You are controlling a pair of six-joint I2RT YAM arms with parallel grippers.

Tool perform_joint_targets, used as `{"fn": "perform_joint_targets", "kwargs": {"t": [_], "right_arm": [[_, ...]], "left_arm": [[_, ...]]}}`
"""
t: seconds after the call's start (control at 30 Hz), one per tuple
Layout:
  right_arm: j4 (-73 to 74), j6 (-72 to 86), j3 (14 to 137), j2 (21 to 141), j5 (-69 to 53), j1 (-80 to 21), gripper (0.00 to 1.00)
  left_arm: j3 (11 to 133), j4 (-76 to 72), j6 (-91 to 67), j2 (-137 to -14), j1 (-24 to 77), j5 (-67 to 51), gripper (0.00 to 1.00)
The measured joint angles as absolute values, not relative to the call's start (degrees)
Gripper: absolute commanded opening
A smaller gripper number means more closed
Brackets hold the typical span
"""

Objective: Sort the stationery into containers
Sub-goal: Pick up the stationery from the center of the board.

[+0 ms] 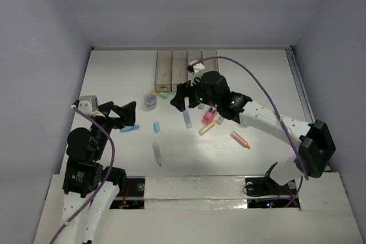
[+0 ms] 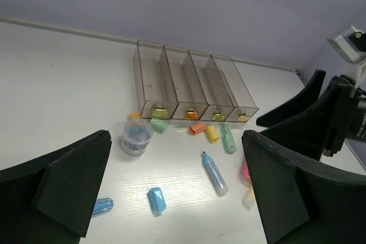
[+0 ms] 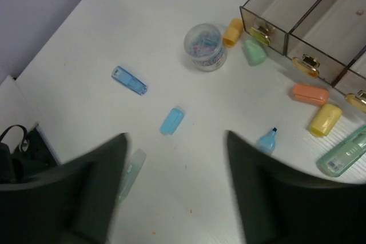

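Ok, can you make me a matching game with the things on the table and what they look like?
Things:
1 jar
2 bins
3 bare-tipped marker
4 cap nearest the orange cap (orange cap)

Looks:
a yellow
b blue
c clear and round
d brownish, four in a row

Pairs: 1-c, 2-d, 3-b, 4-a

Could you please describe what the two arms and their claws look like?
Both arms have white links with black joint housings, and a purple cable loops along each. The left claw and right claw each carry two broad, matte black, wedge-shaped fingers. No markings are legible.
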State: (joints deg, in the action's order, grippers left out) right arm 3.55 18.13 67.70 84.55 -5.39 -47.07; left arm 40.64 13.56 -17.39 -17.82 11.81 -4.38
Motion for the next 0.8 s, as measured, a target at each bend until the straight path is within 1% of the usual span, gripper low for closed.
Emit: {"fn": "perform_joint_targets", "kwargs": {"t": [0.07, 0.1, 0.13, 0.17, 0.2, 0.27, 0.3, 0.33, 0.37, 0.4, 0.43, 0.5, 0.8], "right_arm": [[4.19, 17.5, 69.49, 86.91, -4.21, -47.42, 0.41], [4.36, 17.26, 70.46, 88.05, -3.77, -47.55, 0.17], [4.45, 16.95, 71.48, 89.36, -3.4, -47.75, 0.1], [4.71, 16.88, 72.71, 90.96, -2.94, -47.75, 0.07], [4.97, 16.6, 73.84, 92.42, -2.63, -47.75, 0.06], [5.74, 16.23, 76.64, 95.85, -1.61, -47.79, 0.11], [6.33, 16.03, 77.93, 97.45, -0.86, -47.94, 0.17], [6.81, 15.84, 79.22, 99.13, -0.05, -48.1, 0.36], [7.35, 15.46, 80.97, 101.43, 1.02, -48.27, 0.6], [7.42, 15.25, 81.52, 102.26, 1.34, -48.49, 0.61], [7.88, 14.94, 82.7, 103.94, 1.96, -48.69, 0.81], [8.67, 14.85, 84.84, 107.04, 3.03, -49.06, 0.93], [12.1, 14.72, 96.9, 121.03, 5.08, -50.0, 0.94]], "left_arm": [[40.64, 13.56, -17.19, -17.82, 12.19, -2.66, 0.99], [40.64, 13.56, -17.12, -17.82, 12.27, -1.78, 0.99], [40.64, 13.54, -17.04, -17.82, 12.29, -0.93, 0.99], [40.64, 13.56, -16.99, -17.82, 12.32, -0.19, 0.99], [40.64, 13.58, -16.97, -17.82, 12.32, 0.54, 0.99], [40.64, 13.58, -16.97, -17.8, 12.32, 1.83, 0.99], [40.64, 13.58, -16.97, -17.76, 12.32, 2.31, 0.99], [40.62, 13.58, -16.97, -17.74, 12.32, 2.79, 0.99], [40.62, 13.58, -16.97, -17.67, 12.32, 3.25, 0.99], [40.6, 13.58, -16.99, -17.58, 12.32, 3.57, 0.99], [40.58, 13.61, -16.99, -17.47, 12.32, 3.88, 0.99], [40.53, 13.61, -16.99, -17.37, 12.32, 4.58, 0.99], [40.18, 13.61, -16.99, -17.34, 12.32, 4.95, 0.99]]}}
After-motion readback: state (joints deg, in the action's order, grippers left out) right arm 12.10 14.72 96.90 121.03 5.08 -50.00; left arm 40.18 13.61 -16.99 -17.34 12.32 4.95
